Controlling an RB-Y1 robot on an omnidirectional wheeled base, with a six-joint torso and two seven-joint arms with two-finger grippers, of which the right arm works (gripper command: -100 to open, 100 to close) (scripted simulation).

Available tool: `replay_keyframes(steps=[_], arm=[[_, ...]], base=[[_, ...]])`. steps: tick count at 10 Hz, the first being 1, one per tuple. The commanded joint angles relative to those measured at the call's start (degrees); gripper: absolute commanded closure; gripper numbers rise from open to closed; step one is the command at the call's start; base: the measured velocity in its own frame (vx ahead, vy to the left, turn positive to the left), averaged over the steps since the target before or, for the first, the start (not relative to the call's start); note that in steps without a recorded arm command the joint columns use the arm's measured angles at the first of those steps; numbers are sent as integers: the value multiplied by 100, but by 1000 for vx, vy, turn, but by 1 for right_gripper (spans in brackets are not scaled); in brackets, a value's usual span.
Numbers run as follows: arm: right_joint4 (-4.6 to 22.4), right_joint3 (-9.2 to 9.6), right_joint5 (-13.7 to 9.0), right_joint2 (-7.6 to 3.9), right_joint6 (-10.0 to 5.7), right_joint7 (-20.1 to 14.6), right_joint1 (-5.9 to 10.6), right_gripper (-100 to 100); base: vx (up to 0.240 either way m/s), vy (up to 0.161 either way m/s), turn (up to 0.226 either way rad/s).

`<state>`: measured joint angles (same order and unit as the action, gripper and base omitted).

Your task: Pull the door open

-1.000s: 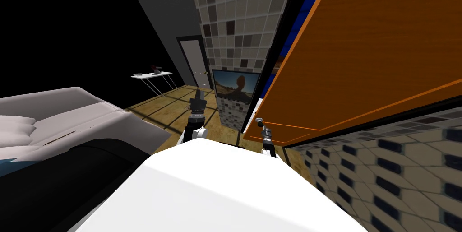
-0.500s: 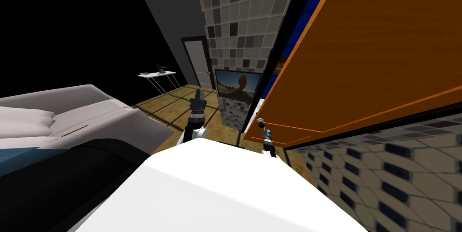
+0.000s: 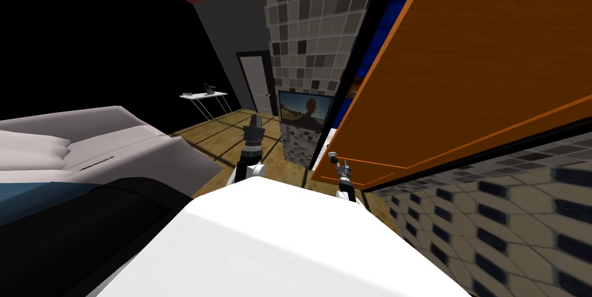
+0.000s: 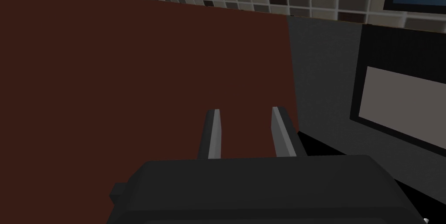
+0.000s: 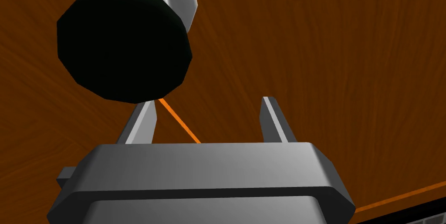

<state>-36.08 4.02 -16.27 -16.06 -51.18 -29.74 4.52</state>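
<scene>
At the orange wood-grained door (image 3: 462, 68), the leaf stood swung clear of its black frame, with a strip of blue showing in the gap beyond its free edge. The knob (image 5: 124, 47), dark and round on a light grey neck, sat near the door's lower corner on the free-edge side. The right gripper (image 5: 207, 101) was held close to the door's face, just beside the knob. Its fingers (image 5: 272, 119) stood spread wide apart with nothing between them. The knob lay over the tip of one finger, outside the gap, and whether it touched that finger could not be told.

The left gripper (image 3: 254, 121) was held out well apart from the door, over the wooden floor (image 3: 231, 132). Its fingers (image 4: 213, 134) were drawn near together with a narrow gap, holding nothing.

Just beyond the door's free edge rose a tiled wall (image 3: 312, 28) carrying a framed picture (image 3: 305, 110). Farther from the door along that side stood a grey inner door (image 3: 254, 82), and beyond it a small white tabletop (image 3: 202, 96) on thin legs, bearing small items too small to name. A sofa (image 3: 87, 143) with pale pillows lay well apart from the door, opposite its face. Below the door ran a surface of hexagonal tiles (image 3: 491, 218).
</scene>
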Motion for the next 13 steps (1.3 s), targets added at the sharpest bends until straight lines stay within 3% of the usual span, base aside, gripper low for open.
replay_keyframes(steps=[1, 7, 8, 10, 13], arm=[[10, 171, -22, 129, 17, -286, -11, -100], [-29, 296, -257, 125, 59, -980, 6, -100], [141, 296, -257, 125, 59, -980, 6, -100], [-29, 296, -257, 125, 59, -980, 6, -100], [-58, 390, -431, 121, 90, -1449, 19, -100]], base=[[-31, -9, 25], [-44, -5, 42], [-17, -12, -11], [-8, 6, -8], [-42, -11, 44]])
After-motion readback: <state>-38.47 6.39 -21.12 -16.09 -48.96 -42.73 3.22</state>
